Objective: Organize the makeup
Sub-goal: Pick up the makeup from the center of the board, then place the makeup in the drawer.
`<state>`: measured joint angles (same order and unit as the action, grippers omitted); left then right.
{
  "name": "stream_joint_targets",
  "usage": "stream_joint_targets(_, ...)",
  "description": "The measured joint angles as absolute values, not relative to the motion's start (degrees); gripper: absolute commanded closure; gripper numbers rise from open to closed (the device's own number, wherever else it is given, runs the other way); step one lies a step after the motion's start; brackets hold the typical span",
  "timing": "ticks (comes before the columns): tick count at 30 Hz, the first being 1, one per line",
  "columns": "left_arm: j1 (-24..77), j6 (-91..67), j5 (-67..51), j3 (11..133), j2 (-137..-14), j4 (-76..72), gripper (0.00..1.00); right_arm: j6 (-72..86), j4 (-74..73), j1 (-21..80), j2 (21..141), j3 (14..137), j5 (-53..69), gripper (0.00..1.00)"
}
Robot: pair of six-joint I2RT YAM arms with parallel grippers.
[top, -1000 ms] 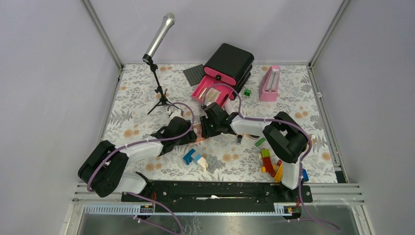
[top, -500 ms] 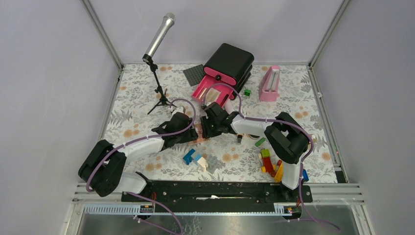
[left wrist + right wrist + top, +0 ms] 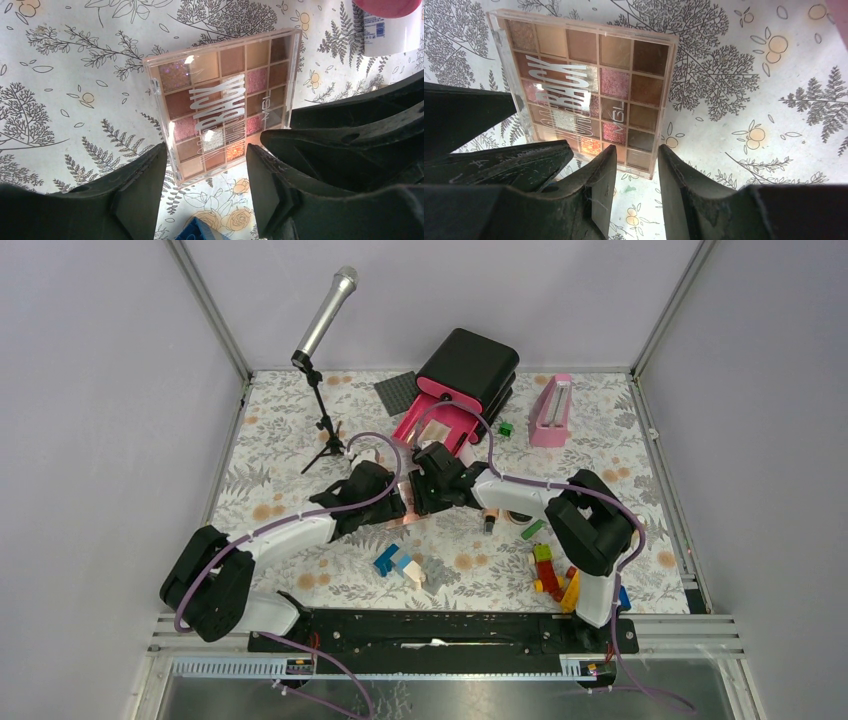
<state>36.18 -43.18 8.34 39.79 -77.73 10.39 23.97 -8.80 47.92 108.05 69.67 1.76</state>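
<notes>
The brown square palette (image 3: 225, 100) is held between my grippers just above the flowered table cloth, and it also shows in the right wrist view (image 3: 589, 90) and as a sliver between the two grippers from above (image 3: 405, 508). My left gripper (image 3: 205, 185) is open, its fingers either side of the palette's near corner and pressing against it. My right gripper (image 3: 634, 175) is open with a narrower gap, its tips at the palette's opposite corner. The white tube (image 3: 390, 30) lies beyond the palette. The other makeup is hidden or too small to tell.
An open black and pink case (image 3: 460, 390) stands behind the grippers. A microphone stand (image 3: 322, 420) is at the back left and the pink metronome (image 3: 552, 410) at the back right. Blue bricks (image 3: 395, 562) and coloured bricks (image 3: 550, 575) lie near the front.
My left gripper has risen a little with the palette. My right gripper has shifted slightly away from its base. Both have stayed open.
</notes>
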Motion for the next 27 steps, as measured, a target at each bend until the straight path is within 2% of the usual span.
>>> stream_joint_targets(27,36.1,-41.4,10.4,48.6,-78.9,14.6,0.4,21.7,-12.5,45.4,104.3,74.5,-1.1,0.57)
